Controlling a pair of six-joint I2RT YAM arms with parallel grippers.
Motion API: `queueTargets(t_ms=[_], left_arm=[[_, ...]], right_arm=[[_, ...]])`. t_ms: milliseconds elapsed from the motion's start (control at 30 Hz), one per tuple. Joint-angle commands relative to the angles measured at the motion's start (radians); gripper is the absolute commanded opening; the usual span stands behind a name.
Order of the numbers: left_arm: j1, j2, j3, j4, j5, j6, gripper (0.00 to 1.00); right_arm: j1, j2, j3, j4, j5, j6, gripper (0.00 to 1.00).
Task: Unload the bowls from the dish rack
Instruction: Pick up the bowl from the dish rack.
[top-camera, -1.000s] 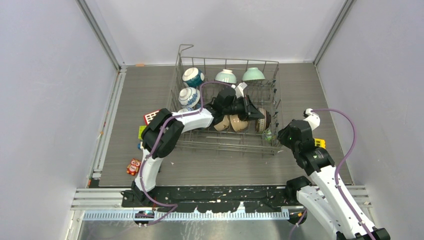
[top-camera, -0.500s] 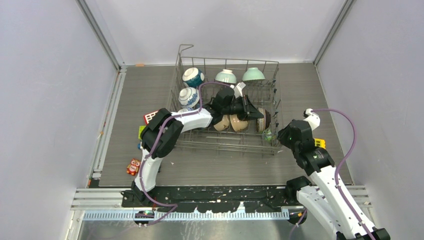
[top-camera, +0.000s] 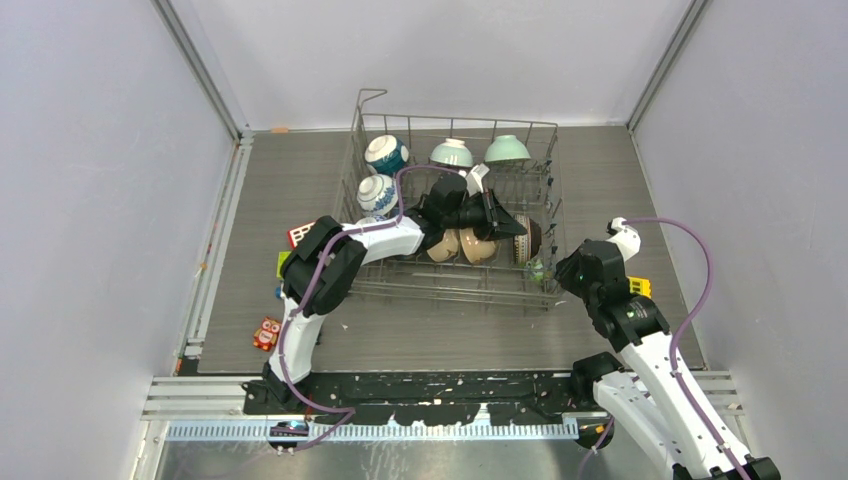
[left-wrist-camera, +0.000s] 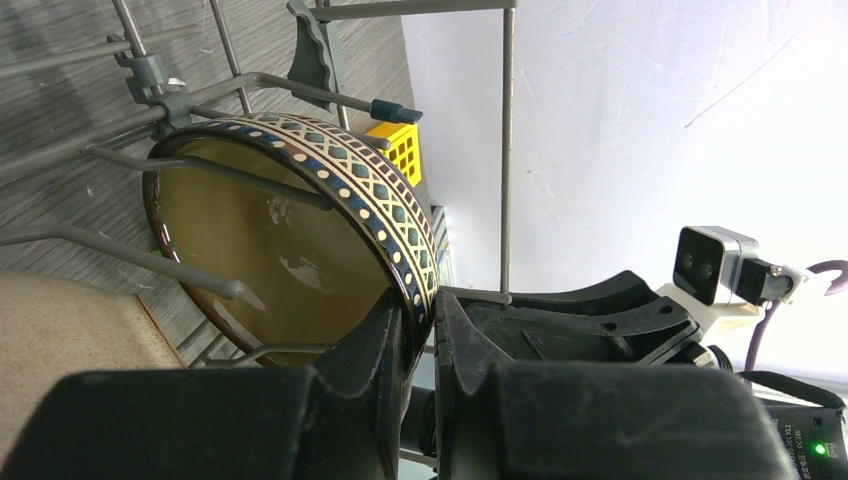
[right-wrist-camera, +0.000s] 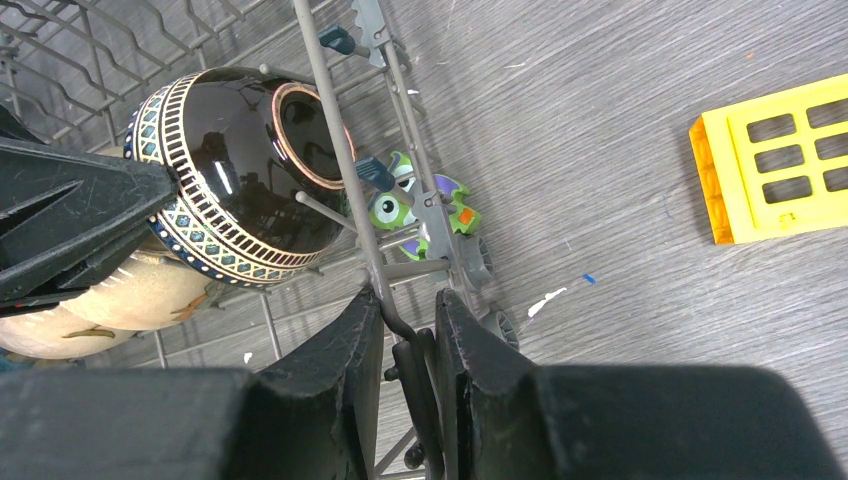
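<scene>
The grey wire dish rack (top-camera: 455, 122) stands mid-table. A dark bowl (left-wrist-camera: 280, 250) with a patterned band stands on edge among the tines at the rack's right end (top-camera: 531, 240). My left gripper (left-wrist-camera: 425, 320) reaches across the rack and is shut on that bowl's rim. Two beige bowls (top-camera: 460, 246) lie under the left arm. Two blue-and-white bowls (top-camera: 385, 153) sit at the rack's left, and a mint bowl (top-camera: 452, 152) and a green bowl (top-camera: 507, 149) along its back. My right gripper (right-wrist-camera: 408, 335) is shut on the rack's wire (right-wrist-camera: 340, 150) at the near right corner.
A yellow block (right-wrist-camera: 780, 160) lies on the table right of the rack. A small green monster toy (right-wrist-camera: 400, 205) sits against the rack's right side. Left of the rack are a red block (top-camera: 301, 235) and an owl toy (top-camera: 266, 333). Walls close in on both sides.
The left wrist has edged slightly toward the back of the rack, still holding the dark bowl. The right arm has barely moved.
</scene>
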Motion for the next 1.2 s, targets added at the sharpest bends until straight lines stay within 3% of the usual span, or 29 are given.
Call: queueTargets(t_ms=[0,933,1167], left_arm=[[0.024,-0.181,0.050,0.262,0.060,-0.049,0.00],[0.050,-0.209,0.090,0.345,0.086,-0.123,0.00],[0.081,-0.198,0.046,0.459,0.092,-0.206,0.00]], right_arm=[[-0.003,-0.014,-0.005,-0.007,0.054,0.041,0.01],[-0.004,-0.028,-0.004,-0.007,0.057,0.040,0.01],[-0.004,-0.032,-0.005,-0.007,0.058,0.043,0.01]])
